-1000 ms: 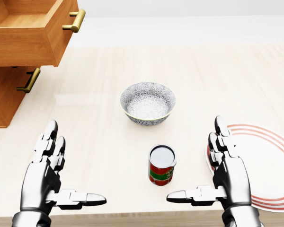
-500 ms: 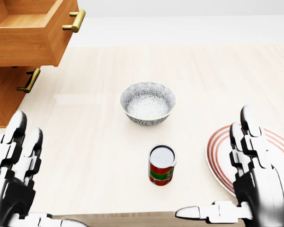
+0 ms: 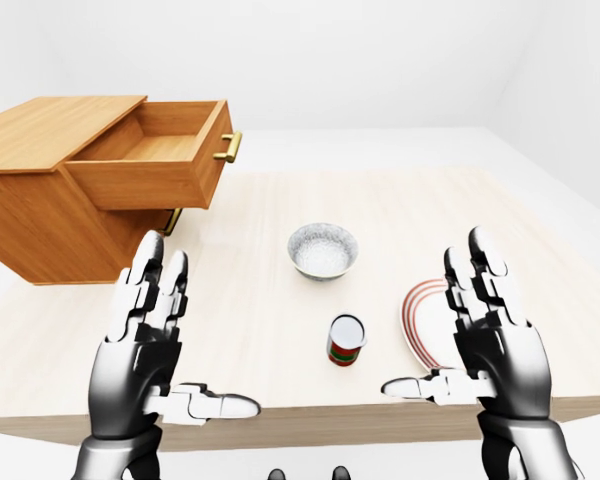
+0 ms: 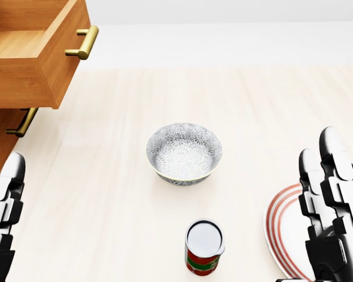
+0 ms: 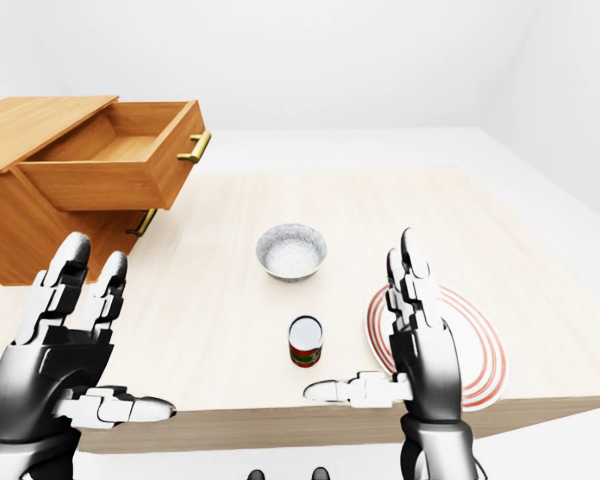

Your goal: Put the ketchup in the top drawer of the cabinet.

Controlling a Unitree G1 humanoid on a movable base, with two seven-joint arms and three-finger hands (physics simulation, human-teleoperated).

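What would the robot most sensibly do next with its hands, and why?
Probably bring the right hand in toward the ketchup can. Both hands are open and hold nothing, the can stands upright on the table just left of that hand, and the top drawer already stands open, so grasping comes first.

a bare simulated room set up like a plain home kitchen or dining corner. blank white walls and a pale floor surround one light wood-grain bench. at about ten o'clock on it in the left-eye view sits a small wooden cabinet with brass handles, its top drawer pulled out. tableware gives the domestic feel: a patterned bowl near the centre and a red-ringed plate at about four o'clock.
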